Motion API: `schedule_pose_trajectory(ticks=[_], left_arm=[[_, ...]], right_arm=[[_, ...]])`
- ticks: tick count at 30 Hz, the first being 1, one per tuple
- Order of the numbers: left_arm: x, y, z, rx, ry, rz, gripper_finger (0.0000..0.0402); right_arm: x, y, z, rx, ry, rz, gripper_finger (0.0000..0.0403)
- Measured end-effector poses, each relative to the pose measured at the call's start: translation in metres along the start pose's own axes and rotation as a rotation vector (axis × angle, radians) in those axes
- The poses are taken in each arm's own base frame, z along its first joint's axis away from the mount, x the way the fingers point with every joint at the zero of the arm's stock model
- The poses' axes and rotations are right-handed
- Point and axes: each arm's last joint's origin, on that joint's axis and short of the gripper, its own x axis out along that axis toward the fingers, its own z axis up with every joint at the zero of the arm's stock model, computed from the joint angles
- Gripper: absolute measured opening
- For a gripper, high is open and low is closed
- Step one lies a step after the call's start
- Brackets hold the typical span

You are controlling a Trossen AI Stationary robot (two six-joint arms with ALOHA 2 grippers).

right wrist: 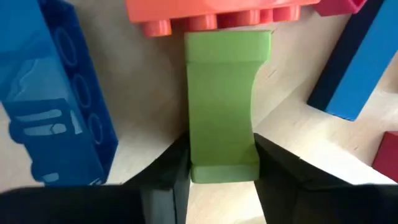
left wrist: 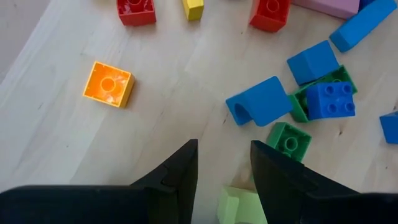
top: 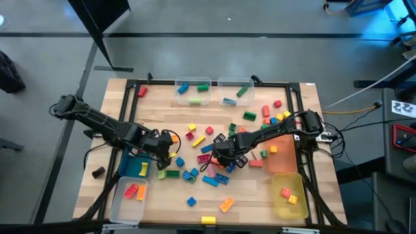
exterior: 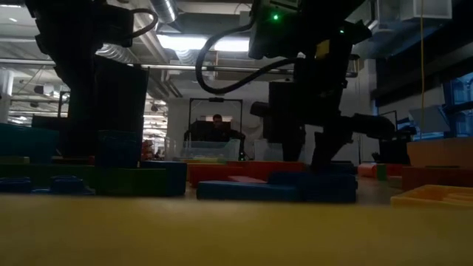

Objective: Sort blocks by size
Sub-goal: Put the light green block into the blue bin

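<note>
Many small plastic blocks [top: 208, 162] in red, yellow, green, blue and orange lie scattered on the wooden table [top: 253, 195]. My right gripper [top: 220, 155] is low over the table's middle, shut on a light green block [right wrist: 222, 93] whose far end meets a salmon studded brick [right wrist: 211, 12]. My left gripper [top: 170, 155] is raised over the table at the left of the pile, open and empty [left wrist: 224, 158]. A pale green block [left wrist: 239, 205] lies under it. A dark green brick [left wrist: 289, 140] and a blue curved block [left wrist: 261, 102] lie just ahead of it. My right gripper pinches the light green block's two long sides at its near end [right wrist: 224, 167] between its two fingers [right wrist: 177, 168]. The fingers lie along the block. Whether the block rests on the table or is lifted, I cannot tell.
Two clear bins [top: 193, 91] [top: 235, 91] stand at the far edge. A blue bin [top: 135, 168] and a clear bin [top: 129, 195] stand near left. An orange bin [top: 284, 146] and a yellow bin [top: 289, 195] stand near right. A black frame [top: 214, 82] borders the table.
</note>
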Motion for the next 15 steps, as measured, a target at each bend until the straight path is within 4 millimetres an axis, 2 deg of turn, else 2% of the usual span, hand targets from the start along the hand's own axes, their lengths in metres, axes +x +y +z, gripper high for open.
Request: schedule_pose_trajectory(ticks=[5, 11, 15], left_arm=[[0.000, -0.003, 0.004, 0.001, -0.058, -0.011, 0.0131], [-0.002, -0.010, 0.014, -0.024, -0.177, -0.070, 0.0131], [-0.004, -0.016, 0.022, -0.052, -0.278, -0.108, 0.0131]], right_arm=[[-0.004, -0.006, 0.004, 0.068, 0.032, -0.044, 0.0136], [-0.028, -0.024, 0.016, 0.143, 0.025, -0.156, 0.0153], [-0.041, -0.035, 0.024, 0.213, 0.003, -0.258, 0.0143]])
